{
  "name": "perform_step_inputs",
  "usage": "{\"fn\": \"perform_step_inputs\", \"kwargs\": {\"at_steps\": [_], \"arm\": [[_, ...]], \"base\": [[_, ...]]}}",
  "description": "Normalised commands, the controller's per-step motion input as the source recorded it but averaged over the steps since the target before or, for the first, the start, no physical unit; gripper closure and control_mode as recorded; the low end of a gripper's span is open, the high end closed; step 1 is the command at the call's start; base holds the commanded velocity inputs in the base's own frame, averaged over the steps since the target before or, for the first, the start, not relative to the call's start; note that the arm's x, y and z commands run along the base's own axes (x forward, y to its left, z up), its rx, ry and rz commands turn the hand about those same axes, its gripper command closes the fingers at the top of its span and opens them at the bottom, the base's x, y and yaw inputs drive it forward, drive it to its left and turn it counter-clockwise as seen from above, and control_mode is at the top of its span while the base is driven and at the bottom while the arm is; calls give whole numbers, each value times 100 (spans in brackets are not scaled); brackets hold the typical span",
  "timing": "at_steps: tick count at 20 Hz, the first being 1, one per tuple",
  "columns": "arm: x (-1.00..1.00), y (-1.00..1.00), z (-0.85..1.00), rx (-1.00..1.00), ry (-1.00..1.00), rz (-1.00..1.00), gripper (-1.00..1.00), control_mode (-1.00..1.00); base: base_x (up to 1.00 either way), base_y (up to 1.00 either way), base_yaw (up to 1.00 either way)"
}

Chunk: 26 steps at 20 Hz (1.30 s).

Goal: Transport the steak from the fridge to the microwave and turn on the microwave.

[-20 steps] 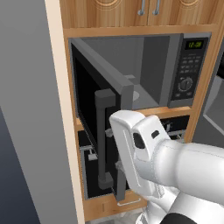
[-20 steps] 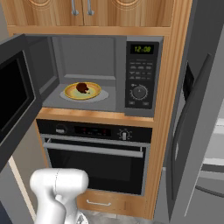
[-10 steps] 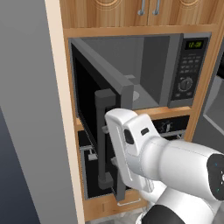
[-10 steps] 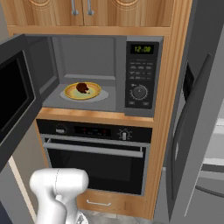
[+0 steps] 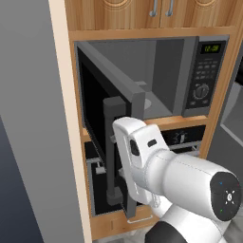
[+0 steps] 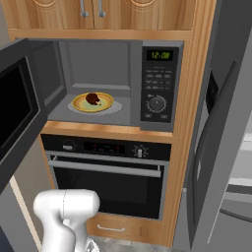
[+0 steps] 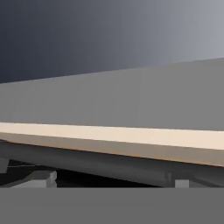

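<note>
The steak [image 6: 91, 98] is a dark brown lump on a yellow plate [image 6: 105, 104] inside the microwave [image 6: 156, 81]. Its door [image 5: 107, 137] hangs open beside my arm. My tool is released, grasping nothing.

A dark reddish-brown steak [image 6: 91, 98] is sitting on a yellow-rimmed plate [image 6: 78, 104] inside a grey-walled, black-fronted microwave [image 6: 156, 81] whose clock is glowing green. Warm brown wooden cabinets [image 6: 196, 69] are framing it. Below, a black oven [image 6: 106, 174] is showing a silver handle. The robot arm [image 5: 180, 178] is gleaming white.
</note>
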Motion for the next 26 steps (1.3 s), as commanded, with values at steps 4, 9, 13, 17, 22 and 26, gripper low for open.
{"fn": "perform_step_inputs", "kwargs": {"at_steps": [4,9,13,17,22,26], "arm": [[21,0,-9,0,0,-7,-100,-100],[22,-21,-10,0,0,-14,-100,-100],[22,-32,-11,0,0,-15,-100,-100],[23,-39,-12,0,0,-16,-100,-100],[28,-40,-12,0,0,-18,-100,-100],[28,-42,-11,0,1,-17,-100,-100]], "base": [[0,0,0],[0,0,0],[0,0,0],[0,0,0],[0,0,0],[0,0,0]]}}
